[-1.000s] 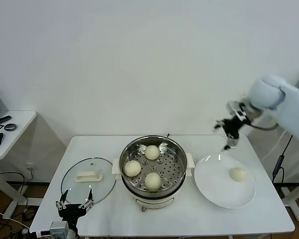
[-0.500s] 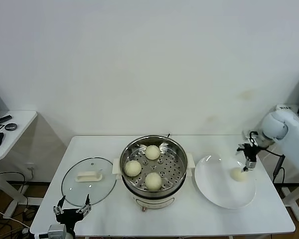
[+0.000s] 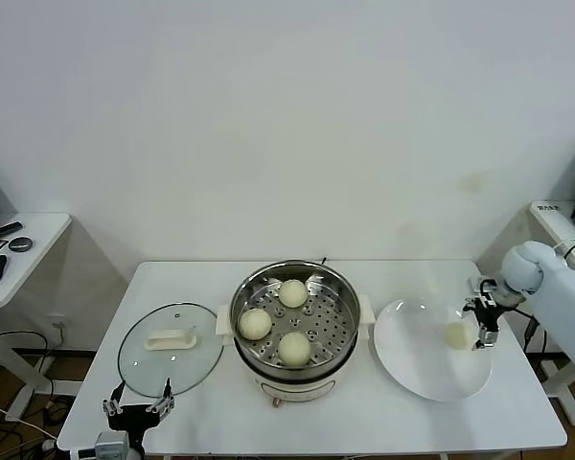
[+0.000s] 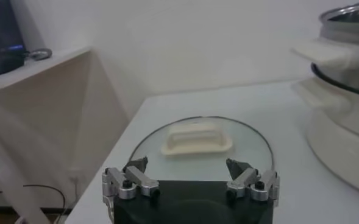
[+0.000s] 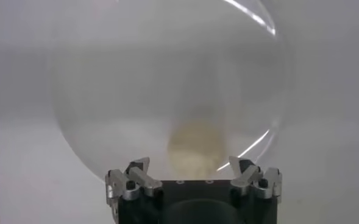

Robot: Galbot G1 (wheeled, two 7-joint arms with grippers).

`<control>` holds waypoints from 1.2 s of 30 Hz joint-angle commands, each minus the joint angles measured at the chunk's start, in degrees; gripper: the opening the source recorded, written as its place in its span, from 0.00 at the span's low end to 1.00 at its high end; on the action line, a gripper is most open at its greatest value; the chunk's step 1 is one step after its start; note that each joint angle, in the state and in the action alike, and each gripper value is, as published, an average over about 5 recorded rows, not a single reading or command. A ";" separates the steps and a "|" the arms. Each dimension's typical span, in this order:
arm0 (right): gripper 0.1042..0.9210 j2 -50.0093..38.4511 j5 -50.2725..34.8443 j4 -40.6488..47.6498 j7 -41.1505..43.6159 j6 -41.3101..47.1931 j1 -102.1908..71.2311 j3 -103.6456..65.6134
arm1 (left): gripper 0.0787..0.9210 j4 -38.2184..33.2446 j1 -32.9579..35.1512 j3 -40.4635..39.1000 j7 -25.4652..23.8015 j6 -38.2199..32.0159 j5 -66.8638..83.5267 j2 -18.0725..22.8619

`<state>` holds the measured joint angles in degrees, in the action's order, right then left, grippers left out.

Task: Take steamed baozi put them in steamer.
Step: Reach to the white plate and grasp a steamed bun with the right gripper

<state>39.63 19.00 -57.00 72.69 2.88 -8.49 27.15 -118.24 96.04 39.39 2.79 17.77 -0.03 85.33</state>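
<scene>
Head view, right claw (image 3: 481,326) open beside plated baozi (image 3: 457,334), glass lid (image 3: 170,347) left of steamer (image 3: 293,321)

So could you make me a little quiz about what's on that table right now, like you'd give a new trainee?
1. How many steamed baozi lie inside the steamer?
2. True or false: the glass lid is sitting on top of the steamer.
3. Which is closest to the last baozi on the white plate: A) the left gripper, B) the right gripper, C) the lid?

Key
1. Three.
2. False: it lies flat on the table, on the steamer's left.
3. B: the right gripper is open right beside that bun; the left one waits, open, at the table's front edge near the lid.
</scene>
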 commanded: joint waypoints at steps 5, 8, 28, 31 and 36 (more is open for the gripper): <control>0.88 2.74 4.05 3.22 -2.52 -2.79 -1.73 -1.27 | 0.88 0.66 0.10 0.04 0.03 -0.04 -0.15 -0.02; 0.88 2.85 4.48 3.33 -2.26 -2.83 -1.62 -0.81 | 0.88 0.72 0.14 0.02 0.01 -0.04 -0.15 -0.01; 0.85 3.53 4.47 2.88 -6.10 0.22 -2.21 0.35 | 0.88 0.79 0.09 -0.28 0.05 -0.07 -0.17 0.17; 0.80 3.33 4.05 2.53 -5.59 0.60 -2.24 0.39 | 0.88 0.82 0.04 -0.35 0.04 -0.07 -0.17 0.20; 0.68 2.43 2.24 0.97 -4.46 2.35 -1.79 0.79 | 0.88 0.91 -0.07 -0.50 0.07 -0.09 -0.16 0.18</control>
<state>42.44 22.56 -54.98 67.77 3.61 -10.54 27.67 -117.41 96.00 38.94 2.82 17.70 -0.18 85.54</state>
